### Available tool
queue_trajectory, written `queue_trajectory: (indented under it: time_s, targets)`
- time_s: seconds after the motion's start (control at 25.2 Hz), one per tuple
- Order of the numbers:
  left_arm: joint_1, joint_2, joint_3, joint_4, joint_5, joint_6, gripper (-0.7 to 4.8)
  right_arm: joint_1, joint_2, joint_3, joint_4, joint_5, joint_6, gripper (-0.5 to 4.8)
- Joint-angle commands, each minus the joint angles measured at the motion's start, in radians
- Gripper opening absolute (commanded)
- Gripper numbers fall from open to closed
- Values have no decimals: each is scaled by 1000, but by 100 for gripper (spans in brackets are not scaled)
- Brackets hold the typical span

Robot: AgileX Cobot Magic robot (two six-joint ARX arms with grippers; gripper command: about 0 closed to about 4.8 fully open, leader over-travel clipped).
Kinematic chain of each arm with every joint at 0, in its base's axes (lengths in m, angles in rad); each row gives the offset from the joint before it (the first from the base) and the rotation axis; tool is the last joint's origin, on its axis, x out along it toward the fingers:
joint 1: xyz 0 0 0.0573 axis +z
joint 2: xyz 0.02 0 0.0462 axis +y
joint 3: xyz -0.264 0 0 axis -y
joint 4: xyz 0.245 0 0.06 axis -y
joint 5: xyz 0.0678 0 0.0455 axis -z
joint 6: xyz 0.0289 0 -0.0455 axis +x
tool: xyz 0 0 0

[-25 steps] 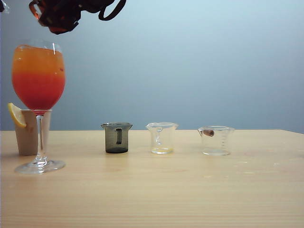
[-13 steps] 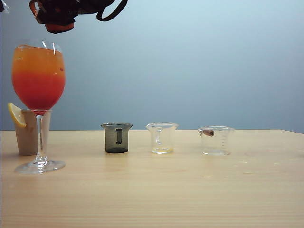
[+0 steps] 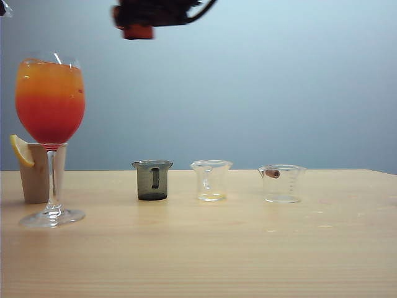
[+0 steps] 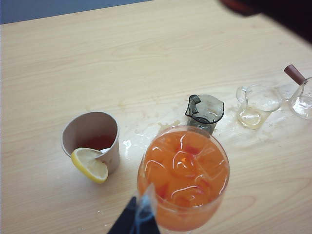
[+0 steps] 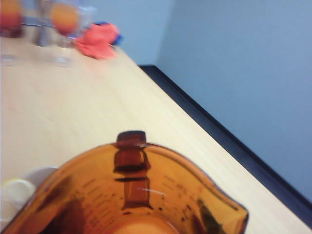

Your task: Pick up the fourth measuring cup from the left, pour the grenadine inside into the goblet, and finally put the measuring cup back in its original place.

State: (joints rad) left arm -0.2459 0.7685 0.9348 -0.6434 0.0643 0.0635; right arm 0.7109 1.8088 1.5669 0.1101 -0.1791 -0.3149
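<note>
The goblet stands at the table's left, full of orange drink over a deep red layer of grenadine; from above its ice-filled bowl shows. My right gripper hangs high at the top of the exterior view, right of the goblet, shut on the amber fourth measuring cup. That cup's rim, spout and handle fill the right wrist view and hide the fingers. Of my left gripper only a dark wedge shows beside the goblet's bowl, so its jaws cannot be read.
A smoky grey cup, a clear cup and a clear cup with a brown handle stand in a row mid-table. A beige holder with a lemon slice sits behind the goblet. Splashes wet the wood.
My right gripper has carried the amber cup to the right, away from above the goblet, and rolled its wrist. The goblet, the three cups and the left arm have not moved.
</note>
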Motion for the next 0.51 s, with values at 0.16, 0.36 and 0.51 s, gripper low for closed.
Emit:
queue_trajectory:
  time_s: [0.16,0.36,0.51]
  targets:
    - [0,-2,3,10,3,5,-4,-93,-65,-95,50,-26,143,275]
    - [0,-2,3,10,3,5,-4,-145,-177,-266,134,33,162,274]
    - [0,-2,3,10,3,4,-4,-183,-312,-443,168,157,163,274]
